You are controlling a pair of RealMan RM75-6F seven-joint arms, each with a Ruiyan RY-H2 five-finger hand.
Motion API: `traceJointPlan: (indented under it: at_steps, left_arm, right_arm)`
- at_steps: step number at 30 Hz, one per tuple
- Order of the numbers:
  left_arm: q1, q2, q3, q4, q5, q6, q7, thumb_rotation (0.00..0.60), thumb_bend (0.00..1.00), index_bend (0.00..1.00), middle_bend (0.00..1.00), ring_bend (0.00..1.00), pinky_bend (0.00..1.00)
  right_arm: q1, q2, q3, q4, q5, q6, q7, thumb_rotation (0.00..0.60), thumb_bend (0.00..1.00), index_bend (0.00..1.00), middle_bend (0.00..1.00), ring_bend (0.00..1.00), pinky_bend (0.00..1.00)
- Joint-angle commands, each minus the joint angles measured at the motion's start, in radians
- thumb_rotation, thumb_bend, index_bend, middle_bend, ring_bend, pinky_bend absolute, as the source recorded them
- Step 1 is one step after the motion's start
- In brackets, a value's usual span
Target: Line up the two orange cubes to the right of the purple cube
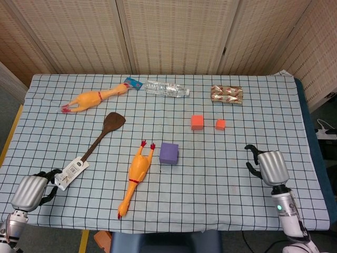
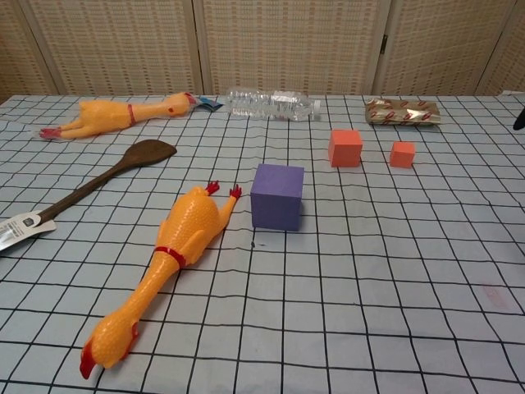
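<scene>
Both hands point(image 1: 271, 166) point(image 1: 31, 191) hold nothing, fingers apart; the cubes point(image 1: 197, 122) point(image 1: 220, 124), at ten o'clock of the right hand, look light and foamy—pinch opposite faces.

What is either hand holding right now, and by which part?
Nothing is held. The right hand hovers with fingers apart, short of both orange cubes. The left hand sits near the spatula's tag without gripping it.

Two rubber chickens point(image 1: 135, 177) point(image 1: 95, 98), spatula point(image 1: 97, 141), bottle point(image 1: 167, 89), wrapped packet point(image 1: 227, 94).
</scene>
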Motion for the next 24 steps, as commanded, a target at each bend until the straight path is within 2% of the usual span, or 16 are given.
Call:
traceJointPlan:
  at_steps: [1, 8, 12, 18, 24]
  left_arm:
    - [0.005, -0.013, -0.002, 0.012, 0.016, 0.020, 0.008, 0.600, 0.43, 0.28, 0.51, 0.46, 0.63]
    - [0.001, -0.019, 0.005, 0.018, 0.043, 0.025, 0.005, 0.600, 0.43, 0.28, 0.51, 0.46, 0.63]
    - [0.002, -0.024, 0.001, 0.025, 0.045, 0.033, 0.026, 0.600, 0.43, 0.28, 0.51, 0.46, 0.63]
    - [0.005, -0.030, -0.002, 0.037, 0.055, 0.050, 0.027, 0.600, 0.43, 0.28, 0.51, 0.46, 0.63]
    - [0.001, -0.033, 0.000, 0.040, 0.050, 0.034, 0.023, 0.600, 0.43, 0.28, 0.52, 0.46, 0.63]
  right_arm:
    - [0.072, -0.027, 0.068, 0.010, 0.054, -0.069, -0.039, 0.600, 0.17, 0.39, 0.80, 0.88, 0.92]
    - [0.219, -0.064, 0.173, 0.055, 0.196, -0.255, -0.117, 0.600, 0.17, 0.37, 0.85, 0.92, 0.94]
    - [0.308, -0.125, 0.217, 0.157, 0.279, -0.346, -0.153, 0.600, 0.17, 0.35, 0.86, 0.93, 0.95]
    - [0.428, -0.223, 0.250, 0.336, 0.400, -0.503, -0.168, 0.600, 0.13, 0.28, 0.87, 0.93, 0.95]
    - [0.516, -0.314, 0.263, 0.500, 0.477, -0.637, -0.120, 0.600, 0.12, 0.26, 0.87, 0.93, 0.95]
